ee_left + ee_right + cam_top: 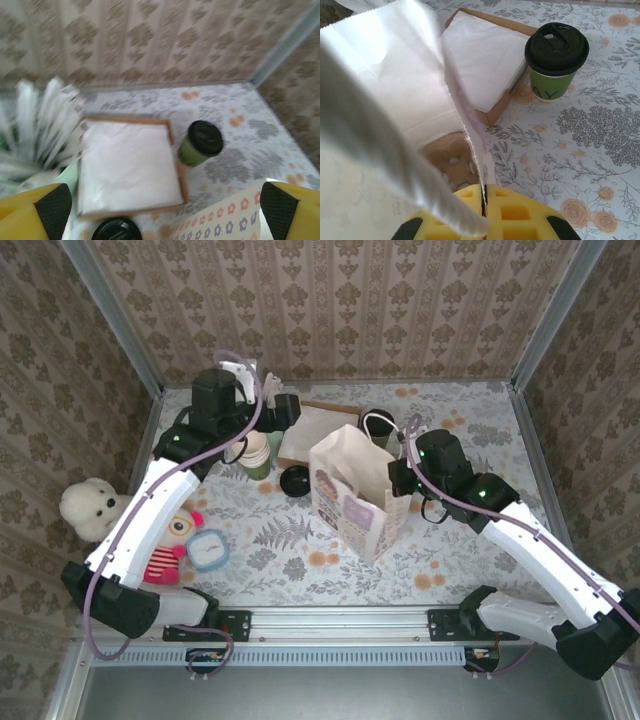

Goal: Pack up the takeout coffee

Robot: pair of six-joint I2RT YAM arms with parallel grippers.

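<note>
The takeout coffee [375, 425], a green cup with a black lid, stands upright on the table behind the white paper bag [352, 492]. The left wrist view has the coffee [202, 143] ahead and to the right, beside the napkin tray [175, 150]. My left gripper [162, 200] hangs open above the napkins with nothing between its fingers [45, 207]. My right gripper [484, 194] is shut on the bag's right top edge [470, 130], holding the mouth open. From there the coffee [555, 65] stands free on the table, past the bag.
A loose black lid [295, 480] lies left of the bag, with a stack of cream cups [255, 452] beyond it. A brown carrier [451, 156] sits in the bag's bottom. A teddy bear [90, 508], a doll [168, 548] and a blue disc [210, 550] lie near the left wall.
</note>
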